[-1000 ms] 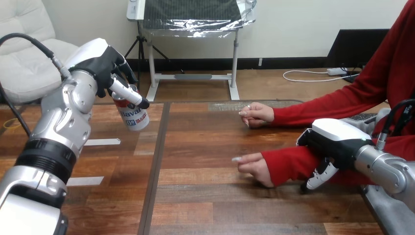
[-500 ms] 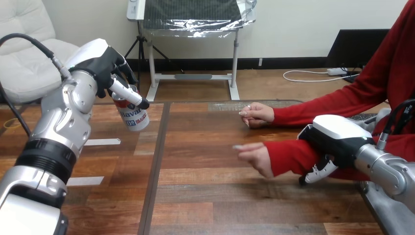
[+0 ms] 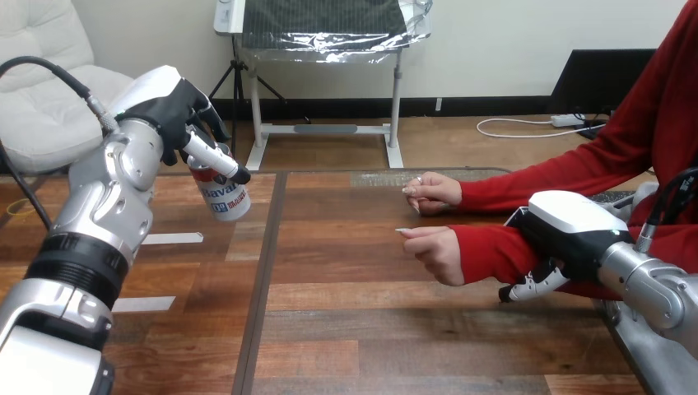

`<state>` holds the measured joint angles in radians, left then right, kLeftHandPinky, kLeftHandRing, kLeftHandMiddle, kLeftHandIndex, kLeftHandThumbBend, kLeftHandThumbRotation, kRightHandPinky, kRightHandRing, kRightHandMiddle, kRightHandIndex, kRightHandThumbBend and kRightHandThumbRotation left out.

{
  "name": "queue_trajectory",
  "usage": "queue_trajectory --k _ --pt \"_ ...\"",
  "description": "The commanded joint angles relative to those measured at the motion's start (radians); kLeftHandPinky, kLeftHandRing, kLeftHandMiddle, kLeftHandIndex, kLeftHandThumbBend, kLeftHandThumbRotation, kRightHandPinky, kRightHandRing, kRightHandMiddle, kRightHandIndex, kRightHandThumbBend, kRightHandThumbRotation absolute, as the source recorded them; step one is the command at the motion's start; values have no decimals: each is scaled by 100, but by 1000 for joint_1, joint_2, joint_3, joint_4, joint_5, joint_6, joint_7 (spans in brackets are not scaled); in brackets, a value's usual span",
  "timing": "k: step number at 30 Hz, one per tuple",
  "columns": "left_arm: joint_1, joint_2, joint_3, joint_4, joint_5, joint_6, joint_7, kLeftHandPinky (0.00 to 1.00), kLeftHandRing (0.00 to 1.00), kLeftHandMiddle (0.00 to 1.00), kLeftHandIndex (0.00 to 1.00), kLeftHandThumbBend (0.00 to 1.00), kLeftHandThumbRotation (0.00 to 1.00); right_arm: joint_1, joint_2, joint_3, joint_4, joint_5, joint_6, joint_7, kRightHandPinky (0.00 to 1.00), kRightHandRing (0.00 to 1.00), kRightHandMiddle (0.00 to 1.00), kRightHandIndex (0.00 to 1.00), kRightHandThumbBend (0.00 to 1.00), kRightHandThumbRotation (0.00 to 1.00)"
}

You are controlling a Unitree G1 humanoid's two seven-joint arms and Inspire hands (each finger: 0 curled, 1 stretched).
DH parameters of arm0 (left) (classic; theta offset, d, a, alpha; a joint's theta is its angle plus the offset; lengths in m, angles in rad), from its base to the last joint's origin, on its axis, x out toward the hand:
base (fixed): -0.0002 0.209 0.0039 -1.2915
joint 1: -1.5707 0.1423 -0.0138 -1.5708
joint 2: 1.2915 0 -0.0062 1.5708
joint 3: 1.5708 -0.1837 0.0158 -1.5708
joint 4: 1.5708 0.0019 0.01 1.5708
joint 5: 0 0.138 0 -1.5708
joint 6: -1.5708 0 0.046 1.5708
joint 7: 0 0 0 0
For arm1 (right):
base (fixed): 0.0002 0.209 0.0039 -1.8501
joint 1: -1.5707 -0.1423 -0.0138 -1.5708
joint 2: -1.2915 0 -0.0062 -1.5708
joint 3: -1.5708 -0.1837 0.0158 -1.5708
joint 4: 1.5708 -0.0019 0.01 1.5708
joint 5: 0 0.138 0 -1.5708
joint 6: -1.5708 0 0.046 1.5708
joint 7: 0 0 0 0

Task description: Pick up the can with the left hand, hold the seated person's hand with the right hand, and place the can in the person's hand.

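My left hand point(image 3: 169, 111) is shut on a white can with red and blue print point(image 3: 222, 196), held above the table's far left part. The person's nearer hand point(image 3: 432, 251) hovers loosely curled over the table's middle right, its red-sleeved forearm point(image 3: 494, 251) stretching right. My right hand point(image 3: 568, 230) lies on top of that forearm, and its fingers point(image 3: 531, 288) curl round beneath the sleeve. Farther back, the person's other hand point(image 3: 432, 193) rests on the table.
Two white tape strips point(image 3: 169, 239) point(image 3: 140, 304) lie on the wooden table at the left. A dark seam point(image 3: 262, 271) runs front to back through the tabletop. Bare wood lies between the can and the person's hands.
The person's nearer hand and forearm have risen and shifted away from me, with my right hand staying on the forearm. My left hand and the can have not moved.
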<state>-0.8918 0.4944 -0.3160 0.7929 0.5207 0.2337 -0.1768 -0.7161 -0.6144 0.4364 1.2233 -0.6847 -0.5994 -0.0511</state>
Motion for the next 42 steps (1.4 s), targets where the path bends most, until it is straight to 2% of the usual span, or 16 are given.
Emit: queue_trajectory --k 1,4,12,21,29,42 --pt "-31 18 16 -56 4 -13 5 30 38 44 45 78 0 -65 17 -4 -5 11 -9 -9 23 27 33 32 60 26" --pt "-31 19 16 -57 3 -12 2 30 39 44 45 78 0 -62 18 -18 -5 31 -23 -2 23 27 32 31 59 28" --pt "-30 20 14 -58 6 -13 0 31 39 44 45 78 0 -65 17 -28 -10 53 -32 4 21 25 31 30 57 35" --pt "-32 19 12 -65 7 -5 -8 30 38 44 45 78 0 -68 16 -42 -18 81 -42 12 21 24 30 29 55 36" --pt "-28 11 9 -77 10 -9 -3 30 38 44 45 78 0 -71 17 -62 -24 111 -77 8 19 23 28 28 56 39" --pt "-32 -17 4 -90 4 -6 -14 30 38 44 45 79 0 -89 26 -60 -48 111 -90 5 21 24 29 30 55 39"
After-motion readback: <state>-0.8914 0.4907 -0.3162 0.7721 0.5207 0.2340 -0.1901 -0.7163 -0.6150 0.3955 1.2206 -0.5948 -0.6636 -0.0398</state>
